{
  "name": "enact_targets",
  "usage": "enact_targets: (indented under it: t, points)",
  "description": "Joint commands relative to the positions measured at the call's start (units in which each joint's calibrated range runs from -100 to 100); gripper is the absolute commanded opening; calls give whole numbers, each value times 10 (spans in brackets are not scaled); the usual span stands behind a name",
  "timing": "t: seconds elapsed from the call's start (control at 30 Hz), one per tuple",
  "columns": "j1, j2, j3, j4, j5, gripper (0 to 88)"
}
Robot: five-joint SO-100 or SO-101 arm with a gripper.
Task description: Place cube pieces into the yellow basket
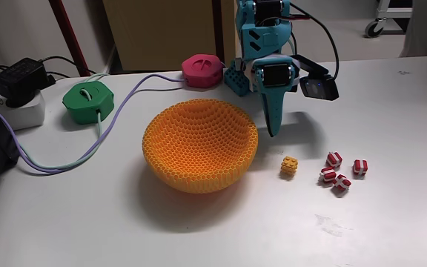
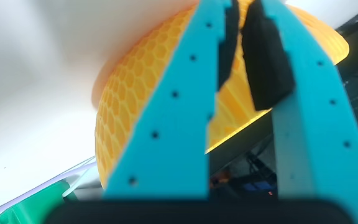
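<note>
Up close, the gripper [image 2: 241,12] has its two blue fingers [image 2: 166,124] drawn almost together, with only a thin gap between the black pads [image 2: 266,56] and nothing held there. Behind them is the yellow basket [image 2: 129,81], its honeycomb wall in plain sight. A green puck [image 2: 30,208] peeks in at the lower left.

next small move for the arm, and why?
Probably swing the gripper right and down toward the yellow-orange cube. The fingers look nearly closed and empty beside the yellow basket, which appears empty, and all five cubes sit on the table.
</note>
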Motion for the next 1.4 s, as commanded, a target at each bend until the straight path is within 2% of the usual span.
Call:
enact_targets:
  t: [0.0,0.07,0.17,0.2,0.3,0.37,0.47,0.53,0.63,0.73,0.87,1.37]
  points:
    - [-12,-7,-8,0,8,0]
    - [-14,-7,-8,0,10,4]
    - [-23,-7,-8,-2,16,94]
    - [-31,-7,-8,-2,19,99]
    - [-69,-7,-8,-2,34,2]
    - [-77,-6,-9,-2,35,0]
    - [-73,119,-82,-38,31,3]
    - [-77,279,-187,-46,20,75]
    - [-102,487,-344,-21,6,96]
    - [-100,610,-429,-17,0,145]
    - [-95,665,-431,-24,7,250]
    - [-60,799,-406,-131,15,254]
